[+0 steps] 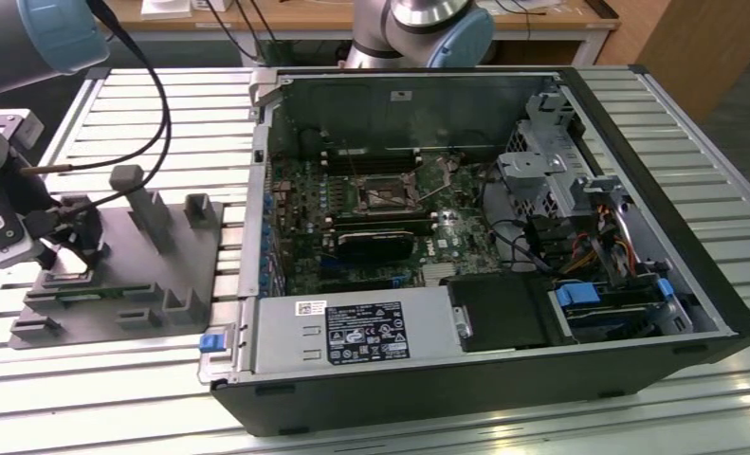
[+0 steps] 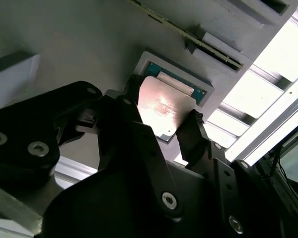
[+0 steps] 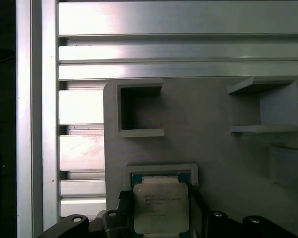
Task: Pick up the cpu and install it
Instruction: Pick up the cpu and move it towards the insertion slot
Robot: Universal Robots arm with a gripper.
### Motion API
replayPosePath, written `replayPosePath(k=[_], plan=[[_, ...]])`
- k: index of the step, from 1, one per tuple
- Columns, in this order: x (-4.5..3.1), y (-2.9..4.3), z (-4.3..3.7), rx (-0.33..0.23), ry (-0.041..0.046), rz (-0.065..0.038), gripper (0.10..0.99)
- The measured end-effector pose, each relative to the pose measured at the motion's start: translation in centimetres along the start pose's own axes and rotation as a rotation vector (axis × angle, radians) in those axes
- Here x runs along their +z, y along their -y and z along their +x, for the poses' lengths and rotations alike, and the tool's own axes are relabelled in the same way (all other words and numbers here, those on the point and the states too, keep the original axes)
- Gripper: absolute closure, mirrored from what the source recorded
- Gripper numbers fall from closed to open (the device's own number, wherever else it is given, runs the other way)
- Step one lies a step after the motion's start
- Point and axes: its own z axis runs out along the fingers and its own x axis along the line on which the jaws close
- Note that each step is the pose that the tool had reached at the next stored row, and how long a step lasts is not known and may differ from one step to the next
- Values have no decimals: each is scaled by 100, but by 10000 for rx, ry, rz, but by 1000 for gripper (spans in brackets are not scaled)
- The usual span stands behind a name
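Observation:
The cpu [image 2: 163,105] is a small square chip with a dull silver top, and it also shows in the first wrist view [image 3: 161,207]. My gripper [image 2: 165,111] is shut on it, one black finger [image 2: 133,94] against each of two opposite edges. The chip sits in its recess [image 3: 161,173] in the grey tray [image 1: 121,313]. In the exterior view, my gripper [image 1: 78,242] hangs over the tray at the exterior view's left. The metal-framed socket [image 1: 381,196] on the green board lies inside the open computer case, well to the right.
Upright grey blocks [image 1: 147,213] stand on the tray near my gripper. A black cable [image 1: 159,104] loops from the arm over the slatted metal table [image 1: 121,398]. The case wall [image 1: 258,190] rises between tray and board. Inside the case sit a drive cage [image 1: 545,161] and wiring.

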Motion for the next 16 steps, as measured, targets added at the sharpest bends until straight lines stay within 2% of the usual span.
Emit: replayPosePath(k=[1, 2, 16], plan=[[1, 0, 0, 0, 1, -1, 486], [1, 0, -1, 0, 1, -1, 545], [-2, -1, -10, 0, 4, -3, 533]])
